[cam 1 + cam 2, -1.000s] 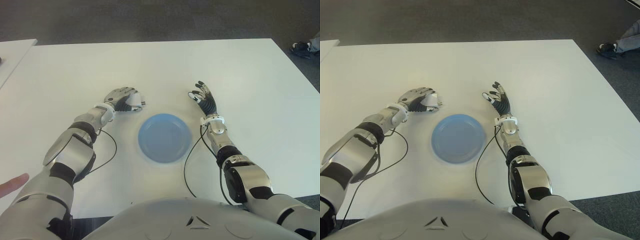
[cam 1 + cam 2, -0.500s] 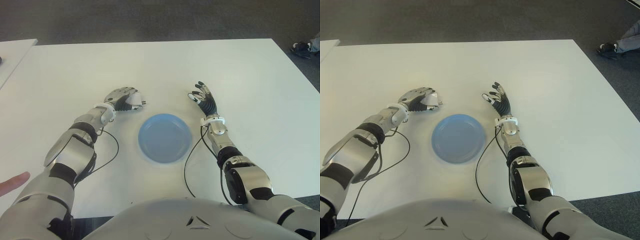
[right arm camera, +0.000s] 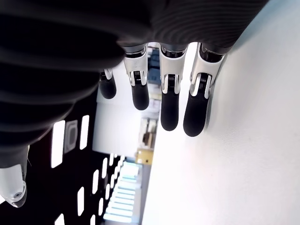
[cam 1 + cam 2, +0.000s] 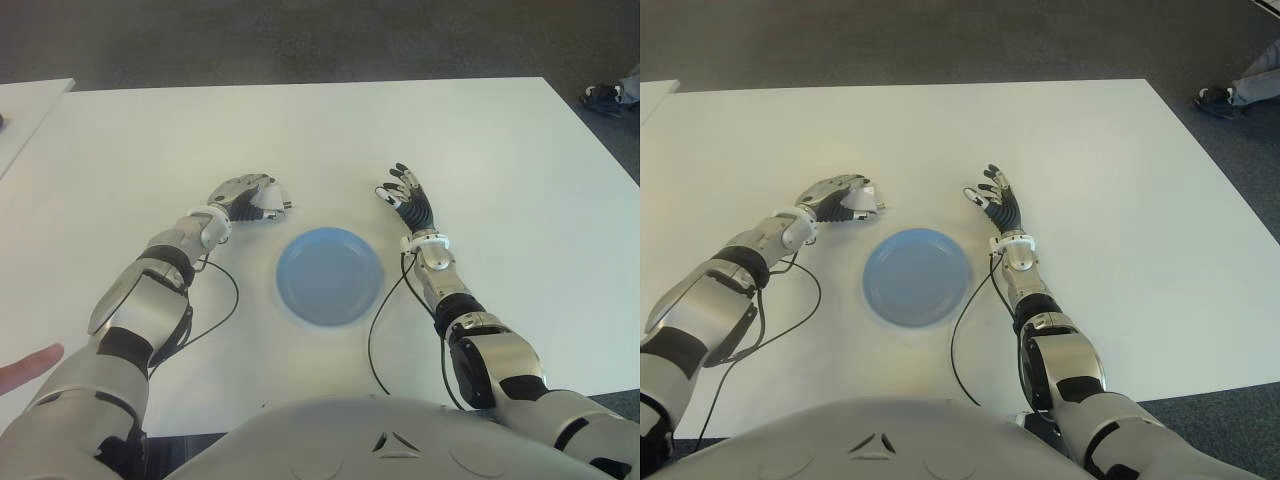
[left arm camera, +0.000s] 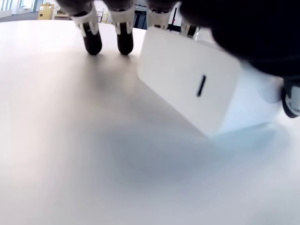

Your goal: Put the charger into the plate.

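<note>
The white charger [image 4: 267, 204] is a small block on the table [image 4: 300, 130], left of and a little beyond the round blue plate [image 4: 329, 276]. My left hand [image 4: 250, 196] is curled over the charger and is closing on it. In the left wrist view the charger [image 5: 187, 77] sits tilted under the palm, its near low corner close to the tabletop, with two fingertips [image 5: 93, 43] beyond it. My right hand [image 4: 405, 197] shows to the right of the plate with fingers [image 3: 169, 112] spread and nothing in them.
Black cables [image 4: 375, 340] trail from both wrists across the table near the plate. A second white table [image 4: 25, 105] stands at the far left. A person's fingertip [image 4: 25, 367] shows at the lower left edge and a shoe [image 4: 603, 95] at the upper right.
My left hand has started to close on the charger. The fingertip at the lower left has crept a little. My right hand has not moved.
</note>
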`<state>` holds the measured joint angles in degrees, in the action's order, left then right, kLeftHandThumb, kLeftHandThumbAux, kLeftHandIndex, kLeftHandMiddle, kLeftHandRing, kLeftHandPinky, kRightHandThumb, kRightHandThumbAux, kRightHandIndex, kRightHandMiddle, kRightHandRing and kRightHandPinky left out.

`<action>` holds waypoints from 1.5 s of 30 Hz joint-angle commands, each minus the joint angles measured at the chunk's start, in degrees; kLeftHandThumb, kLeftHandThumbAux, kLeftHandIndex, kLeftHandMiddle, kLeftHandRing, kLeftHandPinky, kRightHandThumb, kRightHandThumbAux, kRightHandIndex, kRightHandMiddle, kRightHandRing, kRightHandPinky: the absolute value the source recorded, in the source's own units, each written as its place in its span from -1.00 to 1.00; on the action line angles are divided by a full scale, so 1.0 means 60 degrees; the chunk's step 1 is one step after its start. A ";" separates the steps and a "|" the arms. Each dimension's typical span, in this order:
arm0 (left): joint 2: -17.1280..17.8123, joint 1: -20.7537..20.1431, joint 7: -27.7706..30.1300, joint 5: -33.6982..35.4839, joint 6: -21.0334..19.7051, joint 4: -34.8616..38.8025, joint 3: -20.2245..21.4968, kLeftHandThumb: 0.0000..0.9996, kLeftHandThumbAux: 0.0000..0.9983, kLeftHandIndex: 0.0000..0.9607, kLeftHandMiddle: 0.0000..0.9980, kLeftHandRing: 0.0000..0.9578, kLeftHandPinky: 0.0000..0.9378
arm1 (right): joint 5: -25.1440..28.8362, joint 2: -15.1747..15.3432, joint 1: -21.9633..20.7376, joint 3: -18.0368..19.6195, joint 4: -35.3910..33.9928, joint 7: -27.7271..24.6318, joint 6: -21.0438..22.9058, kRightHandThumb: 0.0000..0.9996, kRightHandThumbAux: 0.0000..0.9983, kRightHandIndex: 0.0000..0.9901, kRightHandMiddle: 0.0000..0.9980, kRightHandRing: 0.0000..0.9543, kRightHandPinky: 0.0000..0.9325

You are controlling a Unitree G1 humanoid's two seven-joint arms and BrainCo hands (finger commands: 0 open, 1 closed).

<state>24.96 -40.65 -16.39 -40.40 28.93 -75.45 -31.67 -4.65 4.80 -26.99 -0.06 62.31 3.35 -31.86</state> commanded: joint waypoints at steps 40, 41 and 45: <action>0.0480 0.0935 -0.2607 -0.0327 0.1380 0.1307 -0.0123 0.47 0.40 -0.08 0.66 0.73 0.75 | -0.0201 -0.0069 0.0613 -0.0067 0.0974 -0.0060 0.0980 -0.93 0.05 -1.00 -0.68 -0.55 -0.68; 0.0499 0.0943 -0.2618 -0.0337 0.1418 0.1356 -0.0113 0.47 0.40 -0.08 0.66 0.73 0.75 | -0.0204 -0.0067 0.0612 -0.0069 0.0976 -0.0058 0.0980 -0.93 0.05 -1.00 -0.69 -0.55 -0.68; 0.0552 0.0965 -0.2624 -0.0310 0.1589 0.1554 -0.0038 0.48 0.40 -0.08 0.68 0.74 0.76 | -0.0207 -0.0058 0.0593 -0.0070 0.0983 -0.0049 0.0992 -0.93 0.06 -1.00 -0.68 -0.54 -0.67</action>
<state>27.56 -35.52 -31.42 -41.71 37.54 -67.24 -32.11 -5.11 4.97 -27.89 0.02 63.50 3.75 -31.87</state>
